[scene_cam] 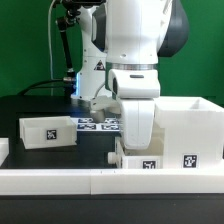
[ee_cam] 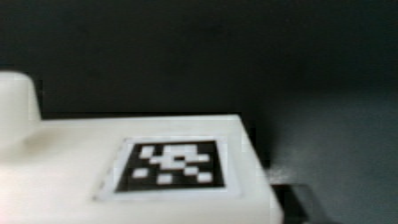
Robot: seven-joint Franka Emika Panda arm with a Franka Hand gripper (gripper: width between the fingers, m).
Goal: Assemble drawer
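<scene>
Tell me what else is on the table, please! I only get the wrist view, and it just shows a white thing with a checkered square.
Observer: A small tray sits alone toward the exterior view's left.
Operator: Is there anything big?
Observer: Yes, a big white box stands on the exterior view's right, taller than that tray.
Operator: Where's the gripper?
Observer: The gripper hangs low in the middle, right by a second small tray next to the box; I can't tell if it's open.
</scene>
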